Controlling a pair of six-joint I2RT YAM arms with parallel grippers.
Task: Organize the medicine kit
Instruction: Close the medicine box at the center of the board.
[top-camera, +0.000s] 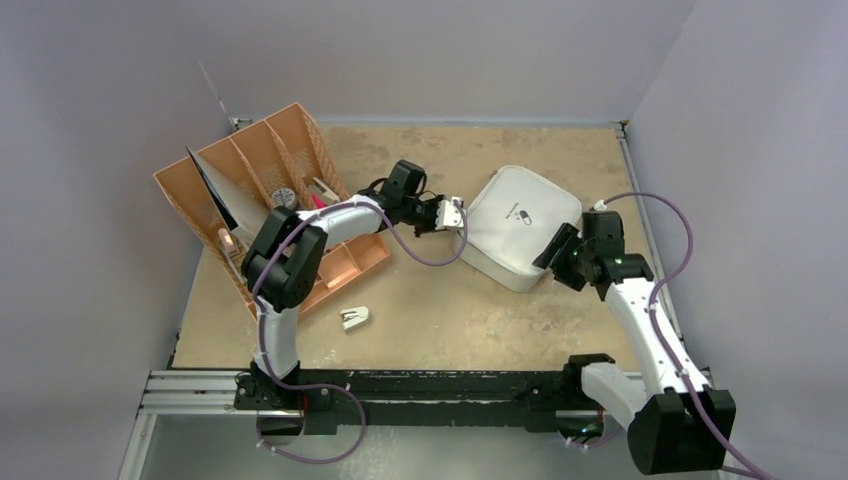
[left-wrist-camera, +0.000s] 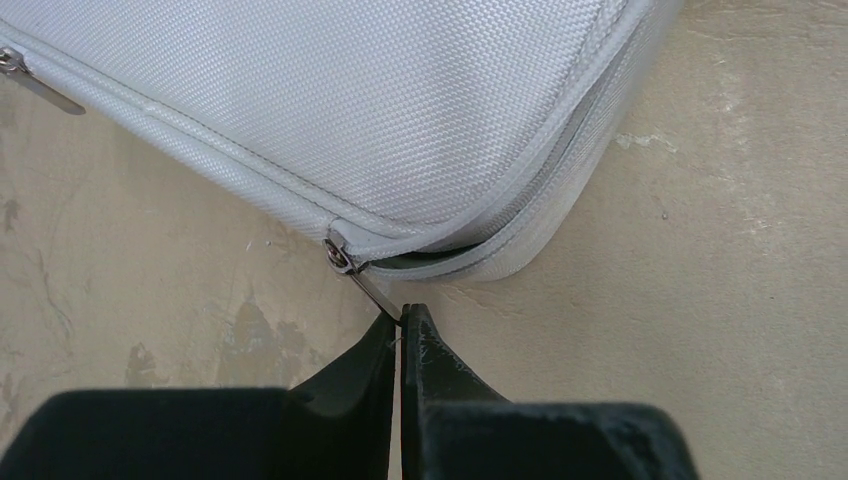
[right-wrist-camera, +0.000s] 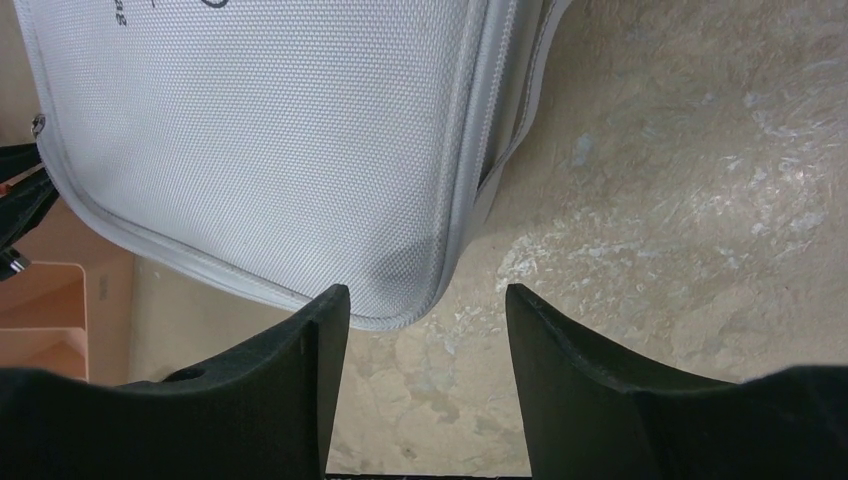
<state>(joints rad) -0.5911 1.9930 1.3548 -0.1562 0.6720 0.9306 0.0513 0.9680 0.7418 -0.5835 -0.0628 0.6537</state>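
The right claw (right-wrist-camera: 428, 305) is wide open at the near corner of the kit (top-camera: 508, 245), likely to stop it sliding. At the kit's left side, the left claw (left-wrist-camera: 402, 316) pinches the zip pull (left-wrist-camera: 374, 291), ready to tug. The kit lies flat on the bench (top-camera: 450, 310).

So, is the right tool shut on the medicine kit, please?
No, the right tool is open, the medicine kit's corner showing between its fingers.
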